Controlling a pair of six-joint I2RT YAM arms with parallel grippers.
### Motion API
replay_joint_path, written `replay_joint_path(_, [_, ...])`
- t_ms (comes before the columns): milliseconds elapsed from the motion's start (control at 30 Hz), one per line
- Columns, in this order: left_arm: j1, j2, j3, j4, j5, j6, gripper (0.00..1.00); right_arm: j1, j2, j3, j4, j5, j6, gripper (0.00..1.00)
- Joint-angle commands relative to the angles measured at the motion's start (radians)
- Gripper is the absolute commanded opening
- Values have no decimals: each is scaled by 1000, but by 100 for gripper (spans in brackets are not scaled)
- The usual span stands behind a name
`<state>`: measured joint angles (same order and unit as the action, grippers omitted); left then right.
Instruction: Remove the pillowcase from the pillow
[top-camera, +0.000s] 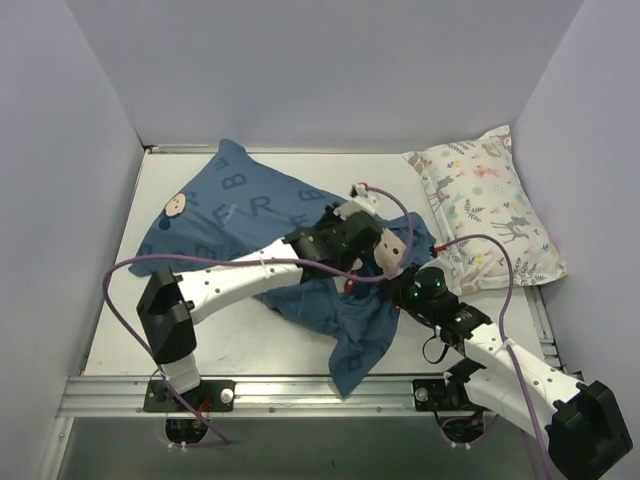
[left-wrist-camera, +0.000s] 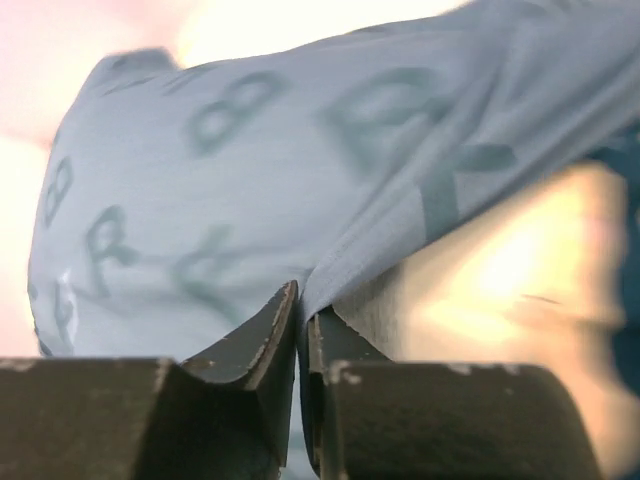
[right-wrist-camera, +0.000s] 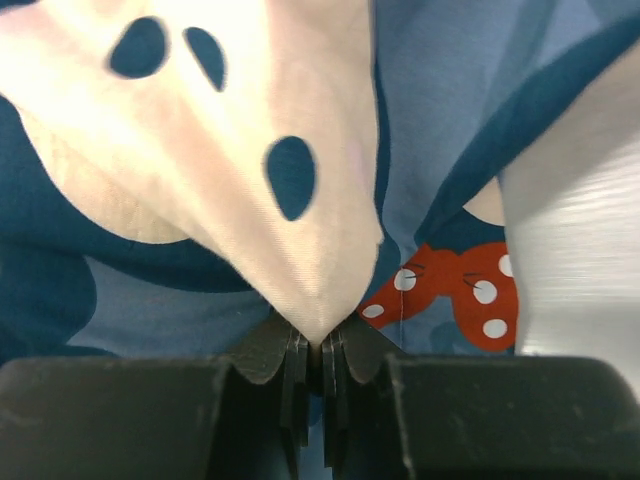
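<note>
The dark blue pillowcase (top-camera: 250, 215) with printed letters lies bulging across the left and middle of the table, a loose tail hanging towards the front edge. The pillow is hidden inside it in the top view. My left gripper (top-camera: 350, 240) is at the cover's right end; in the left wrist view the left gripper (left-wrist-camera: 302, 300) is shut on a fold of the blue pillowcase (left-wrist-camera: 250, 170). My right gripper (top-camera: 397, 268) sits just right of it. In the right wrist view the right gripper (right-wrist-camera: 322, 340) is shut on the cream printed patch (right-wrist-camera: 250, 120) of the pillowcase (right-wrist-camera: 430, 100), beside a red dotted bow (right-wrist-camera: 460, 295).
A smaller white pillow with pastel animal print (top-camera: 490, 210) lies at the back right, close to my right arm. Grey walls close in the table on the left, back and right. A metal rail (top-camera: 300, 385) runs along the front edge.
</note>
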<state>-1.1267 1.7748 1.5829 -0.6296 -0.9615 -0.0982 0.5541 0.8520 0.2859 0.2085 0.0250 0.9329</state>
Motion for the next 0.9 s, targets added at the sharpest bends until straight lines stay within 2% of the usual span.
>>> replay_joint_path(0, [152,-123,9,-41,-24,-67,14,-43,-27,39,-194,153,-60,0])
replay_joint_path(167, [396,-190,-137,-55,214,-182,0,-108,-16,67,-256,144,-92,0])
replay_joint_path(267, [426,-198,-225,-22,393,-231,0,-132,16,111,-262,92,-141,1])
replay_joint_path(333, [418,-184,-268,31,472,-282,0,-129,41,172,-268,60,-189,8])
replay_joint_path(367, [418,-176,-285,48,559,-306,0,-128,47,200,-285,43,-200,16])
replay_joint_path(433, [415,-157,-340,117,616,-374,0,-105,55,289,-351,38,-235,29])
replay_joint_path(467, [415,-152,-360,143,636,-392,0,-89,50,317,-377,44,-241,39])
replay_joint_path(600, [400,-133,-417,226,662,-458,0,10,9,427,-498,82,-250,60])
replay_joint_path(667, [384,-127,-432,252,658,-465,0,100,12,470,-518,101,-232,69])
replay_joint_path(767, [369,-123,-442,277,647,-482,0,190,82,504,-521,165,-210,78])
replay_joint_path(867, [370,-124,-449,295,636,-497,0,244,208,530,-521,176,-178,76])
